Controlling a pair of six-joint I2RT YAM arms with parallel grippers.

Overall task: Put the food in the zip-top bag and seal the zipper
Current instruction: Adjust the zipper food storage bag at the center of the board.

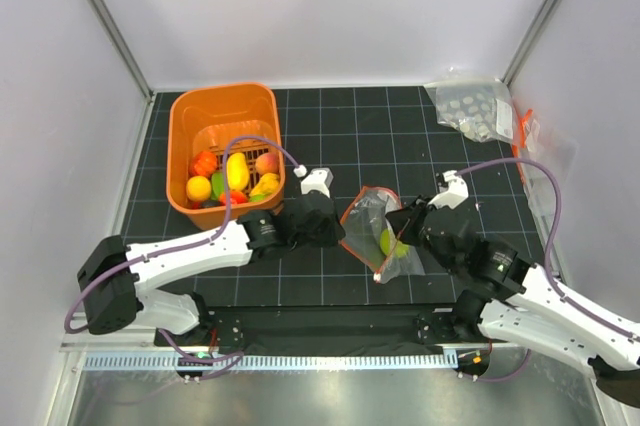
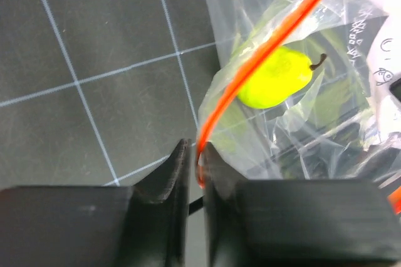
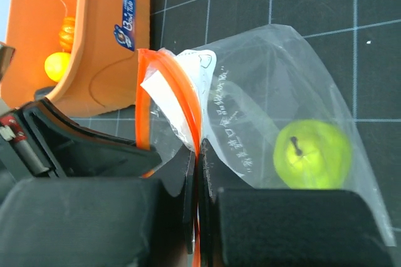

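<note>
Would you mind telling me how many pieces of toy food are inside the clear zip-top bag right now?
1. A yellow-green plastic pear lies inside the clear zip-top bag, seen through its wall in both wrist views; the crinkled plastic may hide others.

Two white arms with black joints: the left arm [image 1: 190, 251] and the right arm [image 1: 560, 311]. A thin purple cable [image 1: 258, 138] loops off each. There's a white camera block [image 1: 316, 182] at each wrist, and chunky matt-black fingers [image 2: 156, 179] with angled tips.
</note>
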